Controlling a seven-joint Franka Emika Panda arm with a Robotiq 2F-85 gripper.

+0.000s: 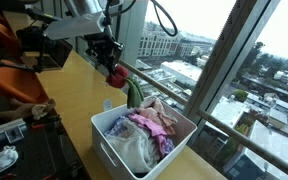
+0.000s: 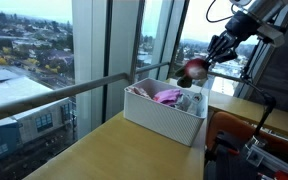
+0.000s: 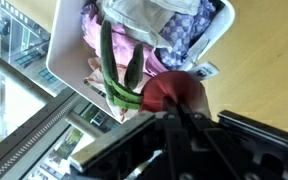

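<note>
Your claw point(image 1: 112, 68) is clamped on the red end of a red-and-green stuffed toy vegetable point(image 1: 118, 78). In both exterior views the toy hangs in the air above the table point(image 1: 76, 88), at one end of the white bin point(image 1: 108, 150).

In the wrist view the toy's green tail point(image 3: 109, 70) trails down over the clothes point(image 3: 159, 25) piled in the bin. You cannot tell whether the tail touches them.

Judged from these views, the step in hand is a carry with the toy held aloft. The window point(image 2: 104, 40) is close on the far side.

Before any sideways travel:
- Confirm the tail is clear of the bin rim.
- Keep the grip firm, as only a small part of the toy sits between the jaws.
- Move slowly so the tail does not swing.
</note>
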